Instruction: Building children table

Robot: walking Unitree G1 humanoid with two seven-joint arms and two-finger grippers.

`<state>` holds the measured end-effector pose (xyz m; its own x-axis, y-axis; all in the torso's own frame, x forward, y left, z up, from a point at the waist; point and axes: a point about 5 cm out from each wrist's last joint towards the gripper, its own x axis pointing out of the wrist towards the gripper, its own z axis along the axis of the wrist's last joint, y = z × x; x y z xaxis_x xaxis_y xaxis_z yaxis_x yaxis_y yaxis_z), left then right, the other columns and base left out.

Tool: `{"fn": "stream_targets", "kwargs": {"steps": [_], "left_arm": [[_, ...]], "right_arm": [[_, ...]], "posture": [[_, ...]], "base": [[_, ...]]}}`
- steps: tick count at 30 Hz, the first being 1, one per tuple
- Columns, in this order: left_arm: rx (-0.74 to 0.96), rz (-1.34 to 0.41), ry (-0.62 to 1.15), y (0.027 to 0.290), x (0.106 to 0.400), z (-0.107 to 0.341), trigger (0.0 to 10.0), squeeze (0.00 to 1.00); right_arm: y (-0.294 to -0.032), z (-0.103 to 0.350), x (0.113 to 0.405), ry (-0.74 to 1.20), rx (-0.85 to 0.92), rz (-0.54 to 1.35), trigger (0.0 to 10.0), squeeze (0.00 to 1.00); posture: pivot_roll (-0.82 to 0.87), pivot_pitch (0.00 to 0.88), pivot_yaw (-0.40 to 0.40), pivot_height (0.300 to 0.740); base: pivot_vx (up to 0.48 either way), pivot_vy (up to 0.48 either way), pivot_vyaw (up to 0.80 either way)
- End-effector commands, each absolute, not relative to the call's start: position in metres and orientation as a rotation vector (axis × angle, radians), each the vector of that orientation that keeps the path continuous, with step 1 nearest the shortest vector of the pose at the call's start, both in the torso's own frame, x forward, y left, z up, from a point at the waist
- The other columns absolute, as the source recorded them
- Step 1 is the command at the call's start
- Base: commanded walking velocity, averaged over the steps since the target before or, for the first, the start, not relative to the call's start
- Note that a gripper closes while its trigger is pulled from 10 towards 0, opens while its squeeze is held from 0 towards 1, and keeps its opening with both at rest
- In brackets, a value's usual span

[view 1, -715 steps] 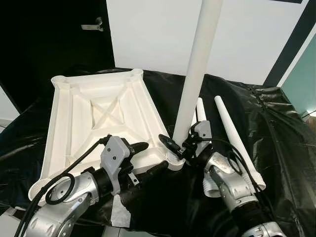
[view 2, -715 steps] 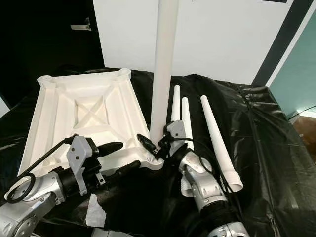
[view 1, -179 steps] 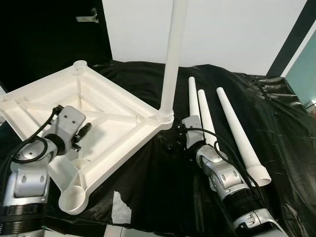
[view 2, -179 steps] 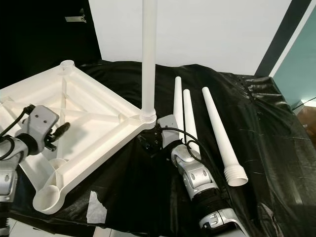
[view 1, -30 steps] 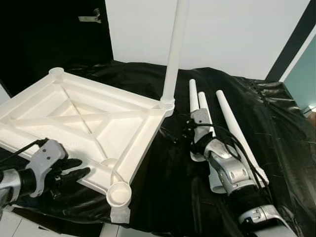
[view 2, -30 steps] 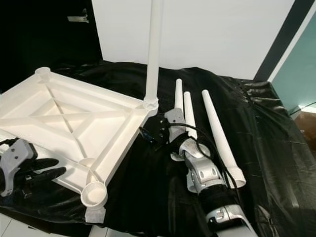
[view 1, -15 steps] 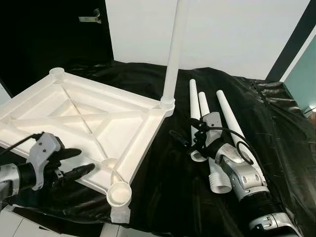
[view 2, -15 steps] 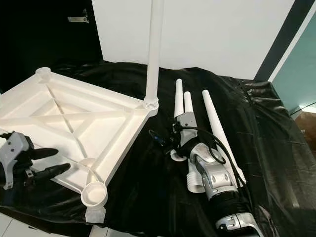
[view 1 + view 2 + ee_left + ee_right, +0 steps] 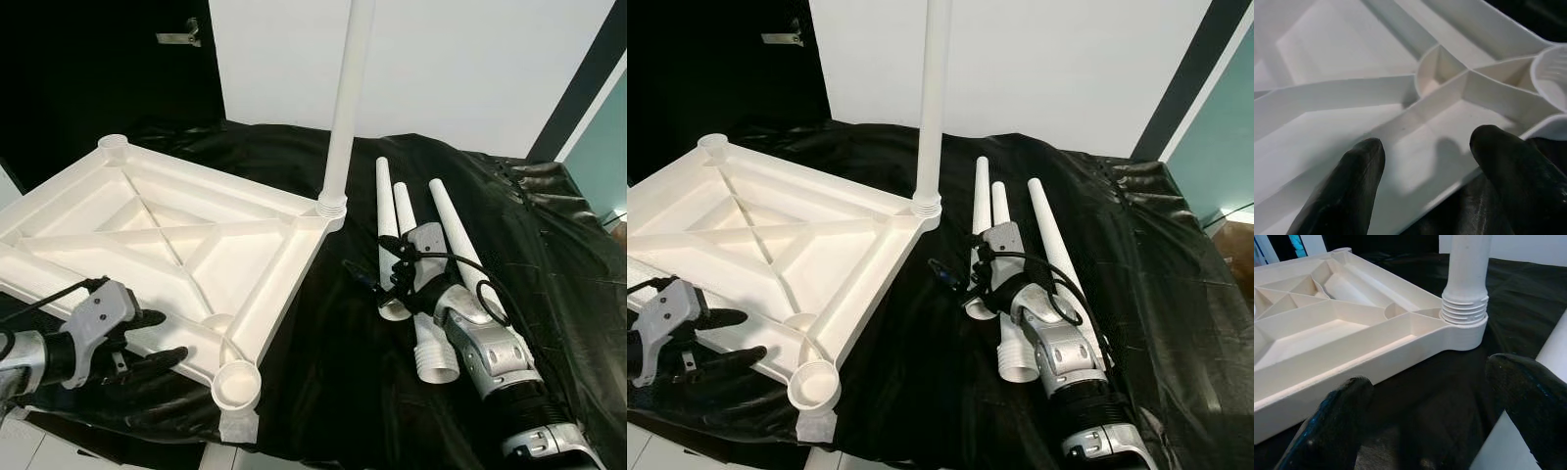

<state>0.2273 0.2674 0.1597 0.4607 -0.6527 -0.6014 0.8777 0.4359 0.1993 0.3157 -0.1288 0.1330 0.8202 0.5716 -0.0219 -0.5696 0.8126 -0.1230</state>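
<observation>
A crinkled black plastic sheet covers the work surface, which stands before a white wall; a black door with a metal handle lies to the left and a teal wall panel to the right. On the sheet the white plastic table top with crossed ribs lies upside down. A tall white round leg stands upright, screwed into the far right corner socket, while the near corner's round socket is empty. Three loose white tapered plastic legs lie side by side on the sheet just right of the table top.

The left gripper is at the table top's near edge, its fingers spread wide on either side of that rim, holding nothing. The right gripper hovers over the sheet between the standing leg and the loose legs, just beside the leftmost one, its black fingers wide apart and empty.
</observation>
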Motion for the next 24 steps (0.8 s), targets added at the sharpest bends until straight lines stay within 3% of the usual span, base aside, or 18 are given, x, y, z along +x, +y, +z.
{"fn": "stream_targets", "kwargs": {"steps": [1, 11, 24], "left_arm": [[0.53, -1.294, 0.588, 0.263, 0.214, 0.156, 10.0, 0.0], [0.468, -1.318, 0.559, 0.269, 0.214, 0.173, 10.0, 0.0], [0.607, -1.367, 0.68, 0.271, 0.203, 0.149, 10.0, 0.0]], "right_arm": [[-0.134, 0.132, 0.316, -0.007, -0.136, 0.589, 10.0, 0.0], [-0.141, 0.132, 0.317, -0.002, -0.166, 0.579, 10.0, 0.0], [-0.137, 0.134, 0.319, -0.011, -0.184, 0.589, 10.0, 0.0]], "posture": [[0.11, 0.0, -0.051, 0.74], [0.11, 0.0, -0.048, 0.74], [0.11, 0.0, -0.043, 0.74]], "base": [[0.0, 0.0, 0.0], [0.0, 0.0, 0.0], [0.0, 0.0, 0.0]]}}
